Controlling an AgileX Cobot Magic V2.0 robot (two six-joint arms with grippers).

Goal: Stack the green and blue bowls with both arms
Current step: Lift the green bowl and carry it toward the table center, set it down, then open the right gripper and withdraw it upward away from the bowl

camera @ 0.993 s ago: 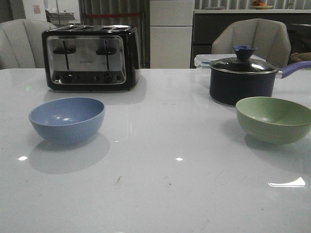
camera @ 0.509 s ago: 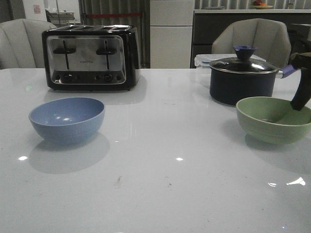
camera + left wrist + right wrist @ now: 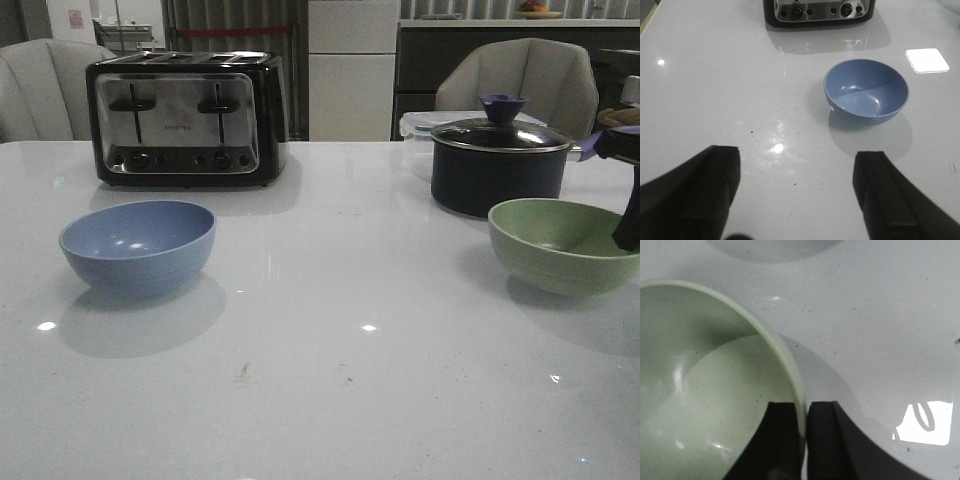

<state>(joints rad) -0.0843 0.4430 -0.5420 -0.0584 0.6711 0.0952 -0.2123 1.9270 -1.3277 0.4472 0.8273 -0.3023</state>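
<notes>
In the front view the blue bowl (image 3: 137, 246) sits upright on the white table (image 3: 330, 380) at the left middle of the frame, with the black and chrome toaster (image 3: 186, 118) behind it toward the upper left. The green bowl (image 3: 563, 243) stands at the right edge of the frame, just in front of the dark lidded saucepan (image 3: 499, 160). The right gripper (image 3: 628, 225) comes in from the right border and dips over the far side of the green bowl's rim. In the right wrist view the right gripper (image 3: 804, 440) has one finger inside the green bowl (image 3: 700, 390) and one outside, pinched together on the thin rim so that the wall is held between them. In the left wrist view the left gripper (image 3: 797, 192) hangs above the bare table (image 3: 715, 90) with its two fingers (image 3: 715, 175) spread wide and holding nothing; the blue bowl (image 3: 866, 92) lies ahead of it, well apart, near the toaster (image 3: 820, 11) at the top of the frame.
</notes>
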